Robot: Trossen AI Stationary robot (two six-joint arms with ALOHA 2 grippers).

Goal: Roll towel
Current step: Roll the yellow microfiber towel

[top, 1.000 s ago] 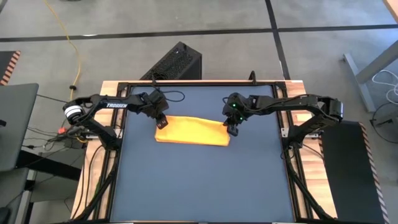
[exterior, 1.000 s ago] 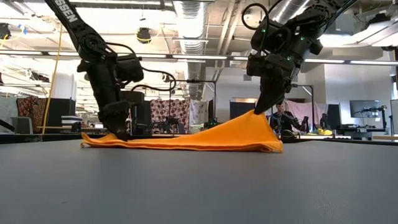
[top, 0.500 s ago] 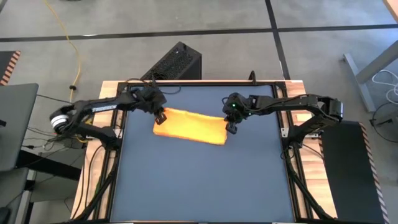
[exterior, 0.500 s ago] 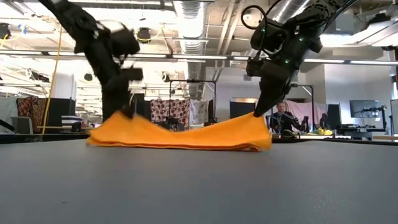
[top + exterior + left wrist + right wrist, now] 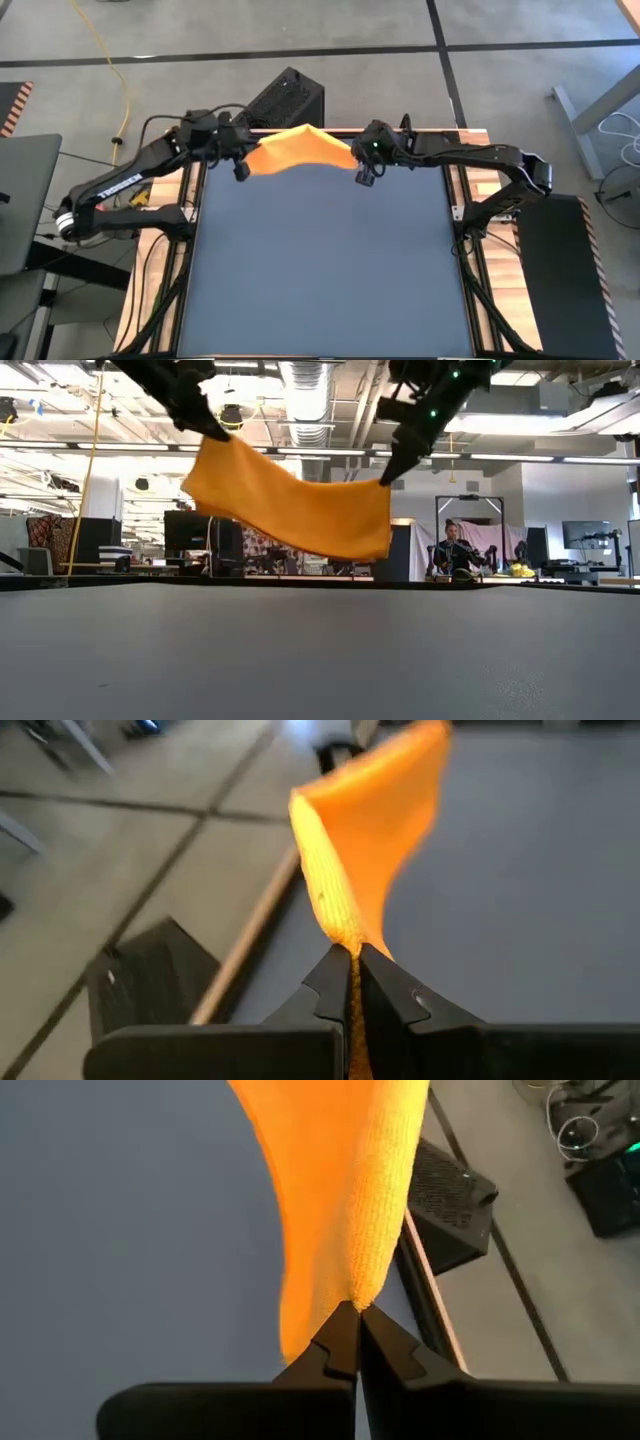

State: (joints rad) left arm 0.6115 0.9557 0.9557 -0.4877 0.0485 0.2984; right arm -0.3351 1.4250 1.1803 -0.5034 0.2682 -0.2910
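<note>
The yellow-orange towel (image 5: pixel 300 148) hangs in the air over the far edge of the dark blue table (image 5: pixel 320 270), stretched between my two grippers. My left gripper (image 5: pixel 240 170) is shut on its left end and my right gripper (image 5: pixel 362 177) on its right end. In the low view the towel (image 5: pixel 290 505) hangs as a broad sheet, and its lower edge is well clear of the tabletop. There my left gripper (image 5: pixel 215 432) stands higher than my right gripper (image 5: pixel 385 478). My left gripper pinches the towel's upper left corner (image 5: pixel 350 942) between its two fingers. The cloth runs away from the fingertips and hangs below them, clear of the table. My right gripper pinches the towel's upper right corner (image 5: pixel 355 1295) between its two fingers. The cloth fans out from the fingertips and sags slightly toward the other gripper.
A black box (image 5: pixel 285 100) stands on the floor just beyond the table's far edge, under the towel's line. Wooden frame rails (image 5: pixel 190 230) run along the table's sides. A yellow cable (image 5: pixel 110 70) lies on the floor at the far left. A person (image 5: pixel 452 550) sits far back in the room.
My left gripper has shut on the towel's left end. Both grippers have then risen and gone toward the table's far edge. The towel, which lay flat with its right end raised, is now lifted clear and hangs spread between them.
</note>
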